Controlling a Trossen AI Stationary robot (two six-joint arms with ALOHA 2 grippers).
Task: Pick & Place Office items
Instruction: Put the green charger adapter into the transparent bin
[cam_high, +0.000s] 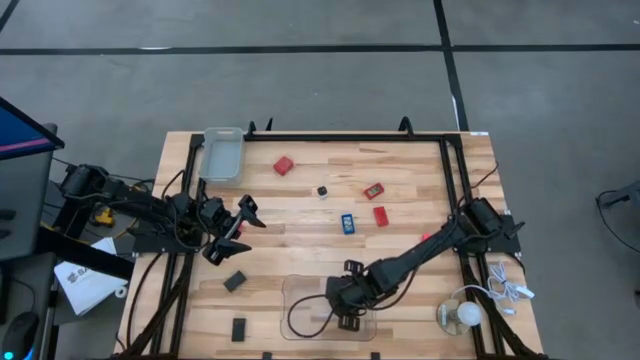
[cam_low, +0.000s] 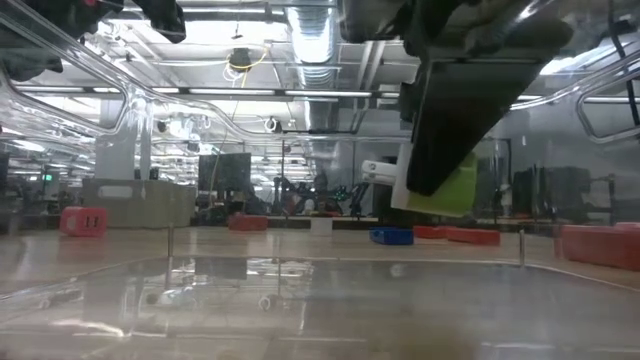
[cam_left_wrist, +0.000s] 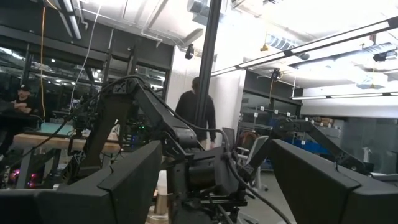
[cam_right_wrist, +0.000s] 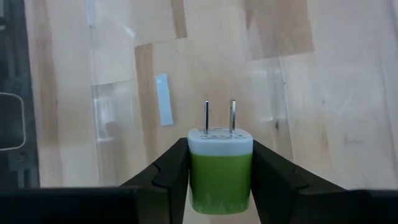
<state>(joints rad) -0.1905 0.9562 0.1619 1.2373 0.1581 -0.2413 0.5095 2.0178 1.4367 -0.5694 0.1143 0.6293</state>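
Note:
My right gripper (cam_high: 345, 312) hangs over the clear tray (cam_high: 300, 300) near the table's front edge, shut on a green wall charger (cam_right_wrist: 220, 171) with a white face and two metal prongs (cam_right_wrist: 219, 117). Other office items lie on the wood: red blocks (cam_high: 284, 165) (cam_high: 373, 190) (cam_high: 381, 215), a blue piece (cam_high: 347, 222), a small dark bit (cam_high: 322, 191) and flat black rectangles (cam_high: 235, 282) (cam_high: 239, 328). My left gripper (cam_high: 240, 222) waits open at the table's left side, holding nothing. My right gripper pinches the charger's green body (cam_right_wrist: 205, 180) by its two opposite sides between the two fingers (cam_right_wrist: 171, 171). The fingers come from above, slanting steeply down. The white pronged face points sideways, about level. The charger (cam_low: 450, 190) hangs clear above the tray floor.
A second clear tray (cam_high: 222, 152) stands at the far left corner. A white bulb-like object (cam_high: 465, 316) with its cable lies at the near right corner. A person (cam_left_wrist: 196, 115) stands in the room beyond the table. Bare wood lies between the items mid-table.

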